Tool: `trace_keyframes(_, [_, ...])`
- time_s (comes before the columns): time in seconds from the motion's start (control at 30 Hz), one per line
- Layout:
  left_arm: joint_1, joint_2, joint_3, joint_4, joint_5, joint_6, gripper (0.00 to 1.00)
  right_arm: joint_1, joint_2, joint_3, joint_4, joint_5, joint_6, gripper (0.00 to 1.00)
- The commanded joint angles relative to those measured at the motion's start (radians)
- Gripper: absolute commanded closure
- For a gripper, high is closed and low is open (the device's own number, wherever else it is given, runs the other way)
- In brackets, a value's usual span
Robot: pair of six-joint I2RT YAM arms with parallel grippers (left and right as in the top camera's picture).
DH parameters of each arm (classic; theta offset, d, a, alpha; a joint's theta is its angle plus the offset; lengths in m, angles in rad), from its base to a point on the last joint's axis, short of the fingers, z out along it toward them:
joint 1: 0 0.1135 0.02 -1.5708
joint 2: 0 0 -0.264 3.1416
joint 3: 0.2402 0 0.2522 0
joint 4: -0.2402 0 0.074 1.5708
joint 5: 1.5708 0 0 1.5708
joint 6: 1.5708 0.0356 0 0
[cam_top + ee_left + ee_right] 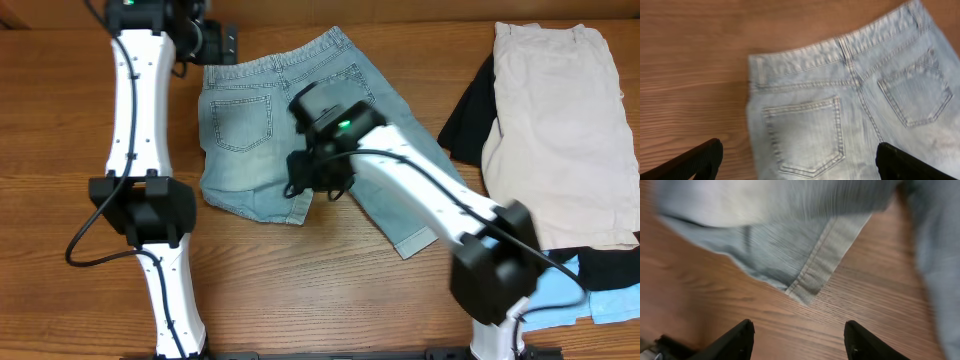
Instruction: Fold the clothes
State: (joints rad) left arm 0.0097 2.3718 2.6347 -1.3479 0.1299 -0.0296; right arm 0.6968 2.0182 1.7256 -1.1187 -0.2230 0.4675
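The faded light-blue denim shorts (255, 125) lie on the wooden table with the left leg folded, back pockets up, waistband toward the far edge. My left gripper (222, 42) is open at the waistband's left corner; the left wrist view shows the waistband and a back pocket (807, 135) between its open fingers (797, 160). My right gripper (318, 180) is open above the crotch, beside the left leg's hem. In the right wrist view its fingers (799, 339) hover over bare wood just short of the hem corner (812, 282). Neither gripper holds anything.
At the right, beige shorts (560, 120) lie on a black garment (470, 115), with a sky-blue garment (560, 300) at the near right corner. The right arm stretches across the shorts' right leg (410, 215).
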Motion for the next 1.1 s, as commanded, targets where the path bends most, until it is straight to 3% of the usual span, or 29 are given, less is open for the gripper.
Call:
trace_keyframes(0.0, [0.043, -0.011, 0.058, -0.021, 0.002, -0.029, 0.0, 0.044, 0.078, -0.005, 0.01, 0.028, 0.118, 0.39])
trace_keyframes(0.27, [0.076, -0.011, 0.057, -0.047, -0.006, -0.031, 0.0, 0.093, 0.163, -0.005, 0.042, 0.032, 0.197, 0.48])
trace_keyframes(0.63, [0.094, -0.011, 0.057, -0.051, -0.006, -0.031, 0.0, 0.093, 0.235, -0.005, 0.056, 0.047, 0.222, 0.5])
trace_keyframes(0.87, [0.094, -0.011, 0.057, -0.058, -0.006, -0.031, 0.0, 0.093, 0.236, -0.005, 0.059, 0.063, 0.222, 0.8])
trace_keyframes(0.93, [0.094, -0.011, 0.057, -0.059, -0.006, -0.031, 0.0, 0.093, 0.236, -0.005, 0.059, 0.068, 0.221, 0.96])
trace_keyframes(1.07, [0.094, -0.011, 0.057, -0.062, -0.006, -0.031, 0.0, 0.083, 0.228, -0.002, 0.031, 0.068, 0.206, 0.96])
